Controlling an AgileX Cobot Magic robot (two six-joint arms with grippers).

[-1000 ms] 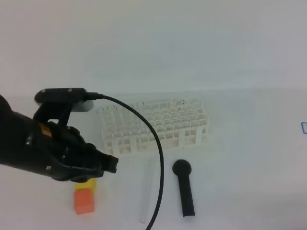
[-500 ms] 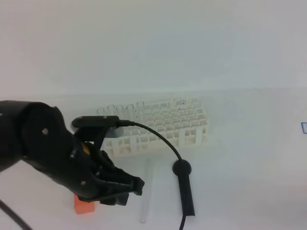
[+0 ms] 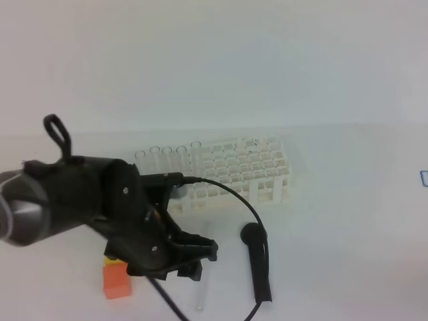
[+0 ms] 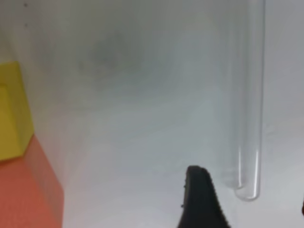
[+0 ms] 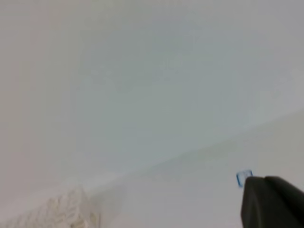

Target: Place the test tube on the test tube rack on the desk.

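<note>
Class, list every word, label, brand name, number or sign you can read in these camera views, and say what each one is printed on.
No readable text in any view.
The test tube rack, test tube, orange block and black tool carry no visible markings.
A small blue mark at the desk's right edge is too small to read.

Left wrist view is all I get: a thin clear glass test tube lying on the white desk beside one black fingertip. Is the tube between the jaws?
Observer: Yes. In the high view the open left gripper straddles the thin clear glass test tube, which lies flat on the white desk.
Operator: Where is the rack?
Observer: The white plastic grid test tube rack stands beyond the tube, farther from the camera.
Operator: Anything else near the tube?
Observer: A black round-headed tool lies alongside the tube, on its right in the high view, apart from it.
</note>
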